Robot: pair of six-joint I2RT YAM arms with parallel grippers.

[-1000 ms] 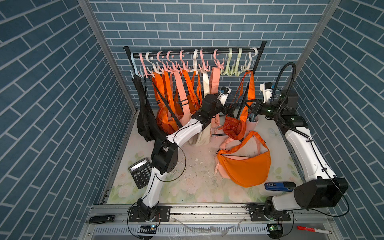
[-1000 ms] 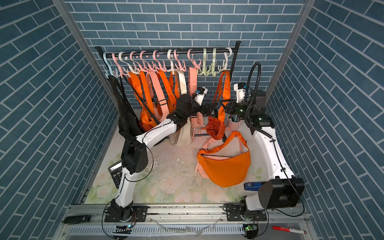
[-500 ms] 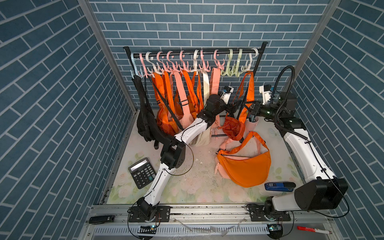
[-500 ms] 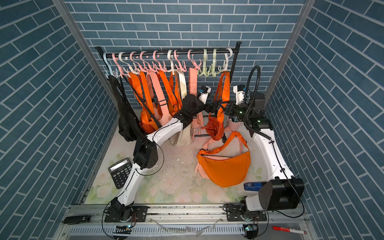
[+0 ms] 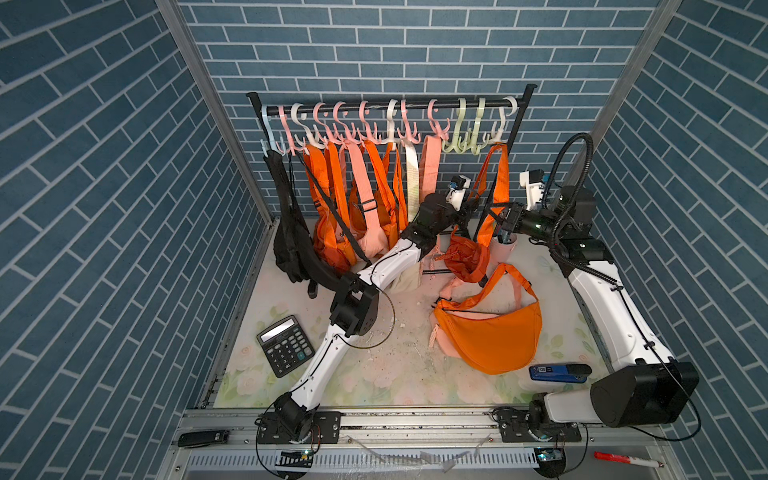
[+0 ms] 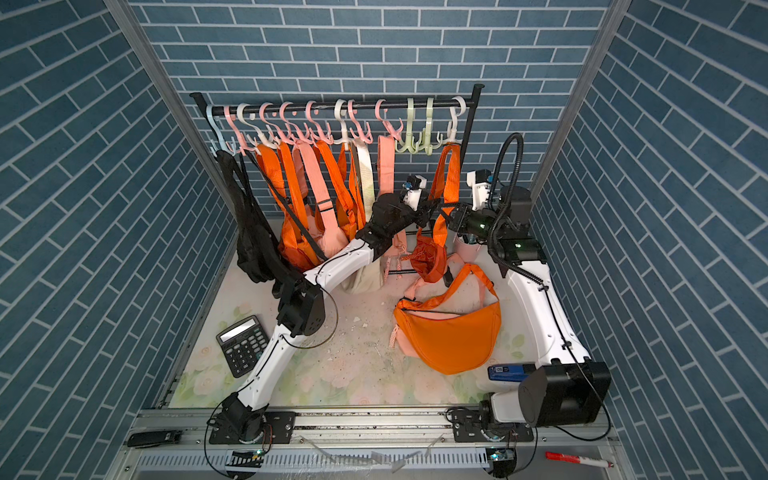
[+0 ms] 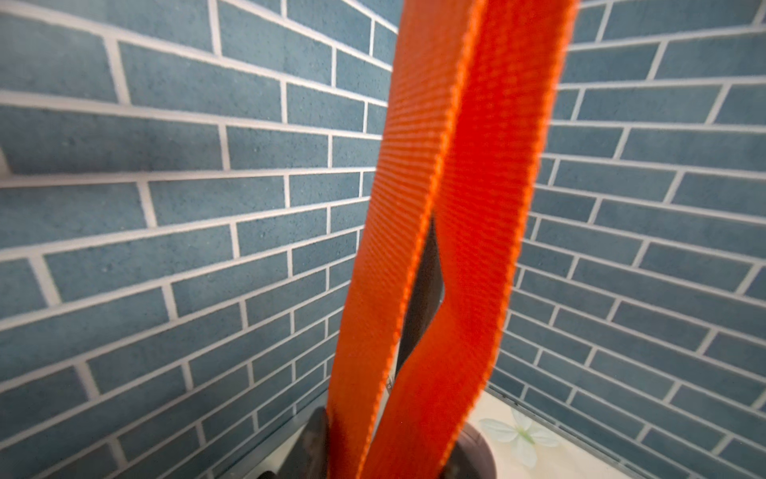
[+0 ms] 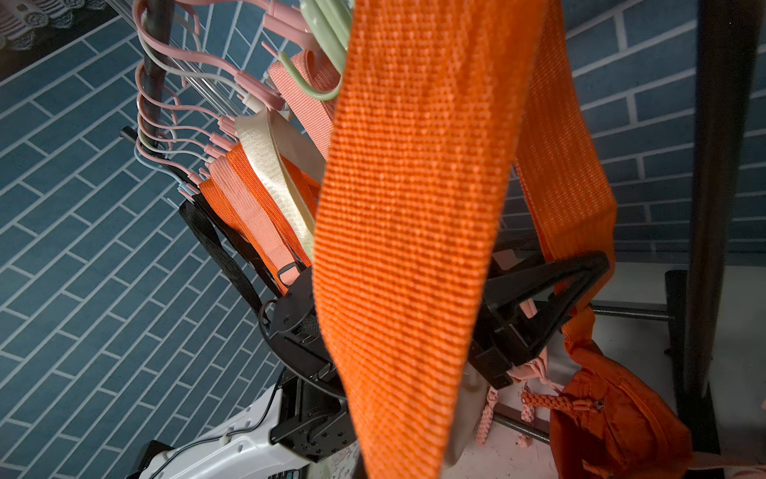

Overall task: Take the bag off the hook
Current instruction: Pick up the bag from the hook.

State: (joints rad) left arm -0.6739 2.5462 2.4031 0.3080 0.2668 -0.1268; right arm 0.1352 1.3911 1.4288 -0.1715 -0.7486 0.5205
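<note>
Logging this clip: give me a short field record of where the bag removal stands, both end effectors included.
target: crumpled orange fabric bag, hung by its orange webbing strap
hook: white plastic hook, right end of the black rail; strap still on it
left end effector: closing around both strap runs
right end effector: shut, beside the strap; grip unclear
already down: orange crescent bag on the floral mat
status: bag not yet off the hook
</note>
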